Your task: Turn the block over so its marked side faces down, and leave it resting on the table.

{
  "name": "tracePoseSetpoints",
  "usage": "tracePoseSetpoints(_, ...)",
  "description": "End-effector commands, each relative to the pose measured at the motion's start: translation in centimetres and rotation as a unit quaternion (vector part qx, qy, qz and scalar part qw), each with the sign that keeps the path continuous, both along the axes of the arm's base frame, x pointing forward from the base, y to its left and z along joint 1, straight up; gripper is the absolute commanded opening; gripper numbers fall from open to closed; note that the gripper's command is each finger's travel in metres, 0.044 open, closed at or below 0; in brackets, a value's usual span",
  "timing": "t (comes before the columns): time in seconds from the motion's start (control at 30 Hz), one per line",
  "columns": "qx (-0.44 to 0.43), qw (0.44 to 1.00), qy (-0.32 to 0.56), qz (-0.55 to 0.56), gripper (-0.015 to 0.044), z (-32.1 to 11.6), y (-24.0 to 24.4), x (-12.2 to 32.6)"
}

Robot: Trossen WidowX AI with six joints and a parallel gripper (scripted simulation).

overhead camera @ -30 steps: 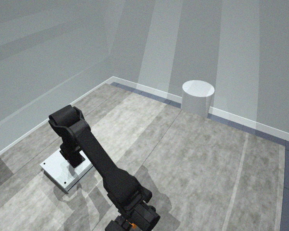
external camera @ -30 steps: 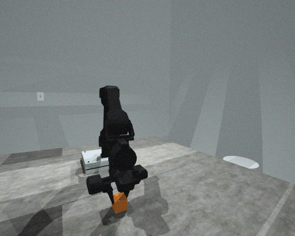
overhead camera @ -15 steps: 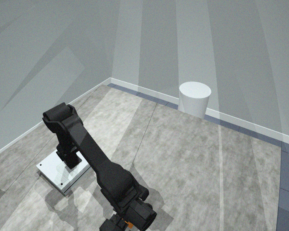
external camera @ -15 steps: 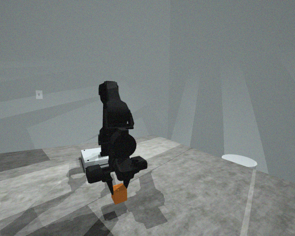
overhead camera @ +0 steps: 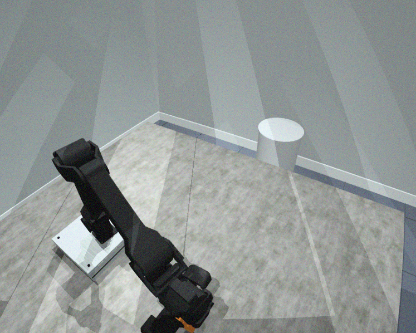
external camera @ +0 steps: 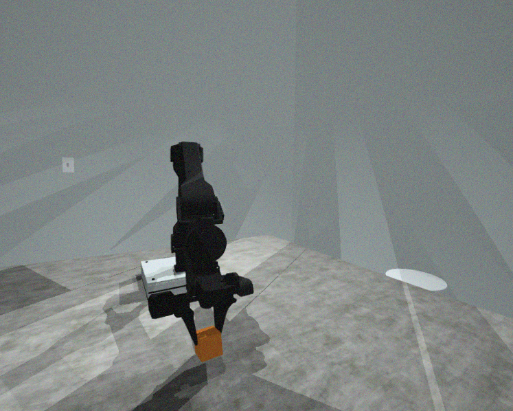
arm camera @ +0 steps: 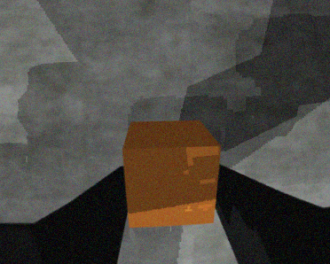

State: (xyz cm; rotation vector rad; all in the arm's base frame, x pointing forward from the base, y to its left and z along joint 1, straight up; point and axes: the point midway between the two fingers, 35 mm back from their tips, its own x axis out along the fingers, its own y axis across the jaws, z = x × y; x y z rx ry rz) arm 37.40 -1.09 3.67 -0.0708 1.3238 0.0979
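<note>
The orange block [external camera: 209, 346] [arm camera: 171, 182] is a small cube. In the top view only an orange sliver [overhead camera: 187, 326] shows at the bottom edge, behind the arm. My gripper [external camera: 208, 337] [arm camera: 168, 173] is shut on the block, with one black finger against each of two opposite sides. The block appears to hang a little above the table [overhead camera: 236, 222] [external camera: 318, 331] [arm camera: 100, 44], slightly tilted in the exterior view. Lighter orange patches lie on its face in the wrist view. I cannot tell the marked side in these frames.
The arm's white base plate [overhead camera: 70, 243] [external camera: 157, 267] stands on the table at the left. A white cylinder [overhead camera: 280, 128] [external camera: 415, 279] stands beyond the table's far edge. Shadows of the arm and bands of light cross the table.
</note>
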Motion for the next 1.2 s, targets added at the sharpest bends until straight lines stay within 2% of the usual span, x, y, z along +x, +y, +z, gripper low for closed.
tracePoseSetpoints(0.0, 0.006, 0.999, -0.032, 0.001, 0.0, 0.0, 0.1, 0.0)
tracePoseSetpoints(0.5, 0.016, 0.989, -0.144, 0.003, 0.0, 0.1, 0.1, -0.7)
tracePoseSetpoints(0.67, 0.017, 0.989, -0.15, 0.003, 0.0, 0.1, 0.1, -0.7)
tracePoseSetpoints(1.17, 0.031, 0.967, -0.254, -0.001, 0.0, -2.6, -0.1, 0.6)
